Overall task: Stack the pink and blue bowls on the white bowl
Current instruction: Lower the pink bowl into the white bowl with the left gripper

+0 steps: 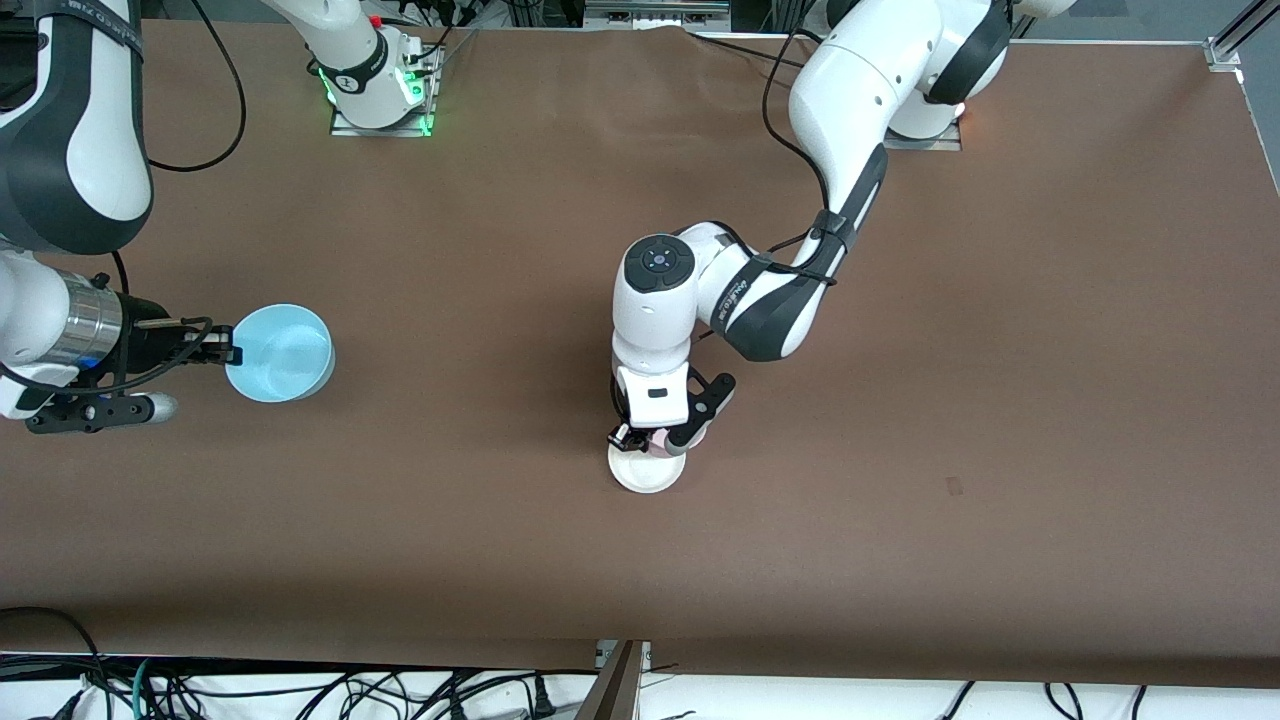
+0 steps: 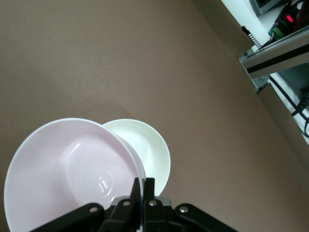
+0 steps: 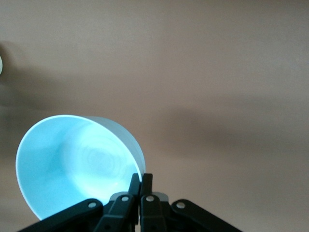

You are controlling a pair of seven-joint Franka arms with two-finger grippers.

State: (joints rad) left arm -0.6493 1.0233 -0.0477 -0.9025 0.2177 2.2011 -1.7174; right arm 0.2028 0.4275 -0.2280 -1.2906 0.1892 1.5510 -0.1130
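Now my left gripper [image 2: 143,186] pinching rim of pale pink plastic bowl [image 2: 72,174], hovering it partly over small white bowl [image 1: 647,467] mid-table, offset toward robot bases. My right gripper [image 3: 140,182] clamping light blue plastic bowl [image 1: 280,352], waiting at right arm's end.

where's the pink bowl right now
The pink bowl is pinched by its rim in the left gripper, held partly over the white bowl near the table's middle.
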